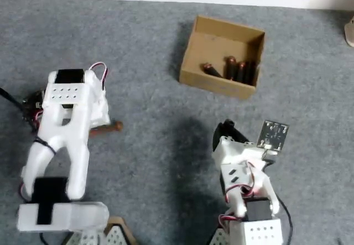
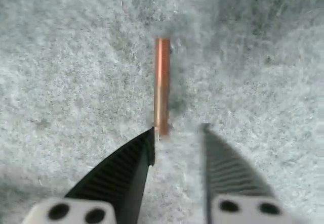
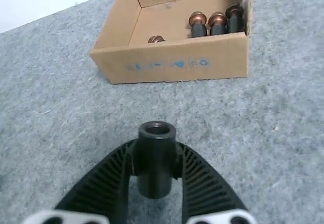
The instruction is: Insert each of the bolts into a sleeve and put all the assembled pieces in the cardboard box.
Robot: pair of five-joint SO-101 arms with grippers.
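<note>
Left side: bolt [image 1: 109, 128] lies flat on the grey carpet [image 1: 155, 162], partly under the left arm's wrist in the high view. Its headed end points right, toward the middle of the table.

Left gripper [image 2: 178, 131]: fingers [image 2: 132, 169] are spread apart with nothing between them. In the left wrist view the bolt's [image 2: 162, 85] copper shaft stretches away from the fingertips. Its closest end is level with the tips and just inside the gap. It sits hard beside one finger and well off the other. Contact with that finger: cannot tell. The shaft runs roughly in line with the fingers, not across them.

Right side: right gripper [image 3: 156, 152] is clamped on a dark sleeve [image 3: 157, 159]. One ribbed finger presses each flank. The sleeve stands on end between them, and its open bore is clear of the fingertips. It is held above the carpet, on the near side of the cardboard box [image 3: 172, 64].

Cardboard box [image 1: 213, 83] sits at the far centre-right of the table, well apart from both arms. It holds assembled pieces [image 1: 235, 68]: a cluster lying side by side against the right wall, and one apart to their left.
</note>
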